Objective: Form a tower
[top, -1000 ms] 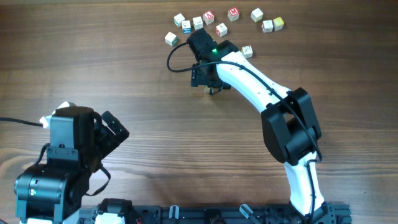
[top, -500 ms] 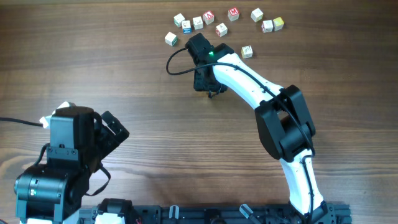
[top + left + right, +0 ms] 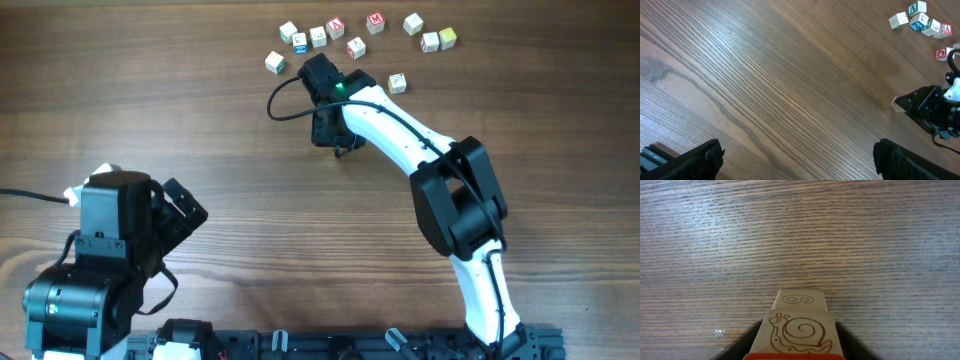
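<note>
Judged the tower [image 3: 801,300] light, rigid and tippy, best pinched on opposite flat faces, with right pincer [image 3: 799,329] partly open around its snail cube [image 3: 799,336] and left pincer [image 3: 797,160] released.

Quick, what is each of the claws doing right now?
Left gripper: open, holding nothing.
Right gripper: partly open around the snail cube.

A brown outlined numeral, 6 or 9, is printed on the far face of the wooden cube [image 3: 801,300]. Overhead, a red M is read on a loose cube [image 3: 376,20] and a red A on a second cube [image 3: 336,27]
</note>
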Robot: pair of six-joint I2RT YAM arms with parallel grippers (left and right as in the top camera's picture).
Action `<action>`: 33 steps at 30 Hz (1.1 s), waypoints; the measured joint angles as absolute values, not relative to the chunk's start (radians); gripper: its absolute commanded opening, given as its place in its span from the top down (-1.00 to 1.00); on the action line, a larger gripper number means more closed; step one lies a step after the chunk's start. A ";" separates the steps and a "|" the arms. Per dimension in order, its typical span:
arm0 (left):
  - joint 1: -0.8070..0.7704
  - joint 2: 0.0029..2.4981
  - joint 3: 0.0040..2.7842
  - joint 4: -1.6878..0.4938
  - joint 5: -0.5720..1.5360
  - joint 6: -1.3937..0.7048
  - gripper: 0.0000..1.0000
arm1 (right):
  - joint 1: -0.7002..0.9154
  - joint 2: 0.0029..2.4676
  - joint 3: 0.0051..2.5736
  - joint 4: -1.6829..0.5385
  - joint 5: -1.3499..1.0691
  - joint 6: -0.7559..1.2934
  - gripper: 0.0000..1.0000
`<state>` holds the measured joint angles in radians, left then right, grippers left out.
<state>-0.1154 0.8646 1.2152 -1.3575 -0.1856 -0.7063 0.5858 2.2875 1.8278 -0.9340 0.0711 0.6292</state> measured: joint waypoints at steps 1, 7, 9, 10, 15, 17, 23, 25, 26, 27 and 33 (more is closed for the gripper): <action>-0.115 0.865 1.215 -1.357 -0.186 -0.706 -1.00 | 0.586 2.288 1.828 -0.934 0.072 0.625 -0.65; -0.115 0.865 1.215 -1.357 -0.186 -0.706 -1.00 | 0.587 2.284 1.839 -1.011 0.072 0.573 -0.99; -0.115 0.865 1.215 -1.358 -0.186 -0.706 -1.00 | 0.587 2.246 1.877 -1.065 0.071 0.505 -0.99; -0.115 0.865 1.215 -1.357 -0.186 -0.706 -1.00 | 0.587 2.226 1.895 -1.078 0.071 0.466 -1.00; -0.115 0.865 1.215 -1.357 -0.186 -0.706 -1.00 | 0.586 1.948 1.983 -1.044 0.059 0.044 -1.00; -0.115 0.865 1.215 -1.357 -0.186 -0.706 -1.00 | 0.574 1.918 2.020 -1.006 0.025 -0.094 -1.00; -0.115 0.865 1.215 -1.357 -0.186 -0.706 -1.00 | 0.335 2.007 2.314 -0.926 -0.196 -0.228 -0.99; -0.115 0.865 1.215 -1.357 -0.186 -0.706 -1.00 | 0.339 2.073 2.439 -0.875 -0.219 -0.238 -0.99; -0.115 0.865 1.215 -1.356 -0.186 -0.706 -1.00 | 0.352 2.110 2.504 -0.848 -0.228 -0.241 -0.99; -0.115 0.865 1.215 -1.357 -0.186 -0.706 -1.00 | 0.364 2.139 2.551 -0.828 -0.232 -0.241 -0.98; -0.115 0.865 1.214 -1.359 -0.186 -0.706 -1.00 | 0.410 2.161 2.586 -1.414 -0.319 -0.561 -0.97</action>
<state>-0.1146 0.8646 1.2140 -1.3586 -0.1860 -0.7063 0.4103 2.1609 2.5862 -1.4136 -0.3191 -0.5613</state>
